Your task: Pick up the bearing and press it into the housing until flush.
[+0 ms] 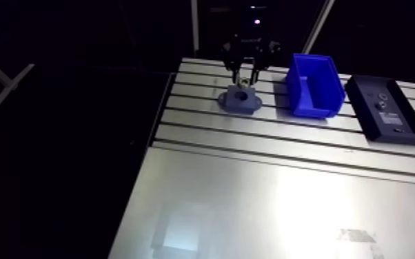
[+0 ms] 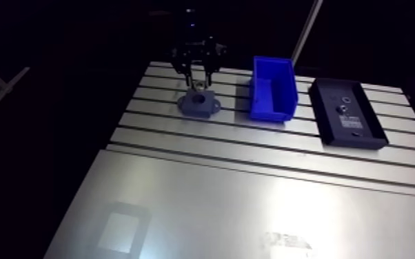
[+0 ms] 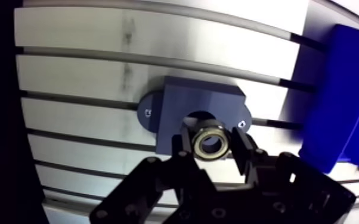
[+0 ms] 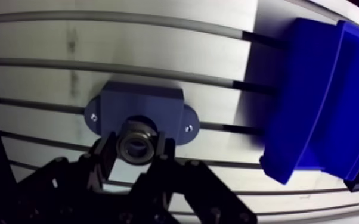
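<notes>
A small metal ring bearing (image 3: 210, 143) is pinched between my two fingers, so my gripper (image 3: 212, 145) is shut on it. Under it sits the dark blue-grey housing (image 3: 179, 107), a block with side ears and a round bore, on the slotted table (image 3: 74, 77). The bearing hangs over the bore's near edge and hides part of it. I cannot tell whether it touches the housing. In the arm view the gripper (image 1: 243, 77) stands just above the housing (image 1: 239, 100) at the table's far side.
A blue open bin (image 1: 313, 85) stands right of the housing, close beside the gripper in the wrist view (image 4: 319, 101). Further right lies a black tray (image 1: 387, 109) with small parts. A smooth metal sheet (image 1: 272, 206) covers the table's near half.
</notes>
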Action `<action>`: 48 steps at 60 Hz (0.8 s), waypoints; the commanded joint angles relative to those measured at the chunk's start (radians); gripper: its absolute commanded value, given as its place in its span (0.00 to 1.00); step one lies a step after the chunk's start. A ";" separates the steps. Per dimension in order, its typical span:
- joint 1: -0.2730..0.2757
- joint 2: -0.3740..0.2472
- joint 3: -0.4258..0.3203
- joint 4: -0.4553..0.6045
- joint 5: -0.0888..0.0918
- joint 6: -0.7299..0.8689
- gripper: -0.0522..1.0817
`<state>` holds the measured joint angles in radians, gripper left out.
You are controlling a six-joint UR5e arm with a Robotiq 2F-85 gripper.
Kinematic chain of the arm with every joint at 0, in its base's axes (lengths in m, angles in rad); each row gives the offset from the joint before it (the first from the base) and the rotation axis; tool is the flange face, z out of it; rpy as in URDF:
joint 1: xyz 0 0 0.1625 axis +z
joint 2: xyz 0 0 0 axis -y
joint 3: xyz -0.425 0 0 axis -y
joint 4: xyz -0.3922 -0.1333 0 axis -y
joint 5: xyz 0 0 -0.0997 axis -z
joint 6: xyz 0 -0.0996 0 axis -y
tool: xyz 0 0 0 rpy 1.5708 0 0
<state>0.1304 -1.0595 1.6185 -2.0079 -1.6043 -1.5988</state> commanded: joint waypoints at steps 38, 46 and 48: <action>0.008 0.027 0.016 -0.009 -0.001 -0.002 0.69; 0.008 0.028 0.014 -0.009 -0.001 -0.005 0.69; 0.009 0.028 0.014 -0.009 -0.001 -0.006 0.69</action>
<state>0.1389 -1.0343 1.6334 -2.0165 -1.6053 -1.6016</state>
